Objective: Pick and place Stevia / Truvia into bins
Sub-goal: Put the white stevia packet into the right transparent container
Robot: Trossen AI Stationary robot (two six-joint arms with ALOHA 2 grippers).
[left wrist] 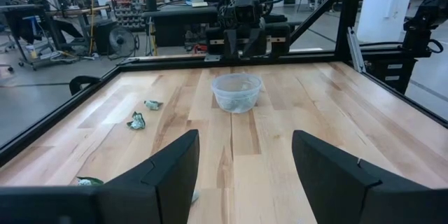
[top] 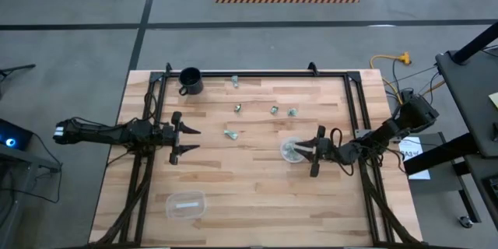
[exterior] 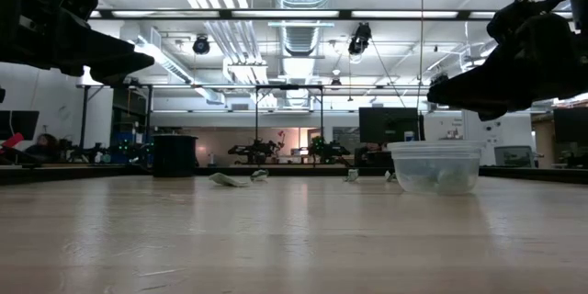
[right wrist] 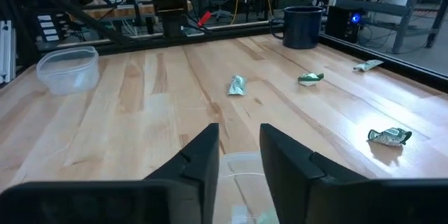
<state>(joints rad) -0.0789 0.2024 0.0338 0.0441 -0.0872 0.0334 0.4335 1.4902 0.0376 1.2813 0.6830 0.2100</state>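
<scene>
Stevia packets (top: 231, 134) lie loose mid-table; your right gripper (top: 314, 154) hangs over the round bowl (top: 292, 150), fingers slightly apart and empty, apparently just releasing. Left gripper (top: 189, 140) waits, spread wide. Next, reach for the nearest packet.

packets on my table: 5 loose (top: 236, 82), (top: 238, 109), (top: 274, 110), (top: 292, 112), (top: 231, 134)
clear bins: 2, round bowl (top: 292, 150), rectangular tub (top: 186, 205)
black mug: 1 (top: 190, 81)
my arms: 2
</scene>
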